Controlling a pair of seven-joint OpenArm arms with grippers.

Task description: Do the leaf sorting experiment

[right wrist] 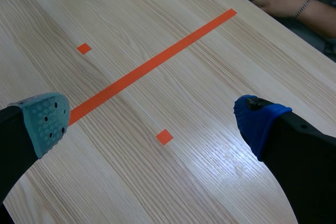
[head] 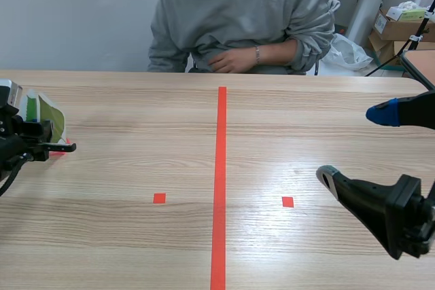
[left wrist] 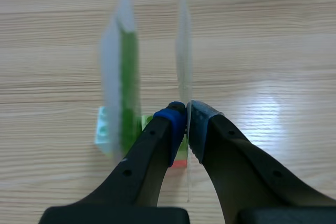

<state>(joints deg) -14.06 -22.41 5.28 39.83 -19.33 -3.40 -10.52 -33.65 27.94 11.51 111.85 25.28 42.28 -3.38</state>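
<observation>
Leaf cards (left wrist: pixel 128 77): at least two (blurred, edge-on) | left gripper (left wrist: pixel 187 123): clamped on one | right gripper (right wrist: pixel 152 120): fingers apart

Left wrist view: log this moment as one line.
left claw: shut on leaf card | green card: beside claw | right claw: open, empty, over table
</observation>
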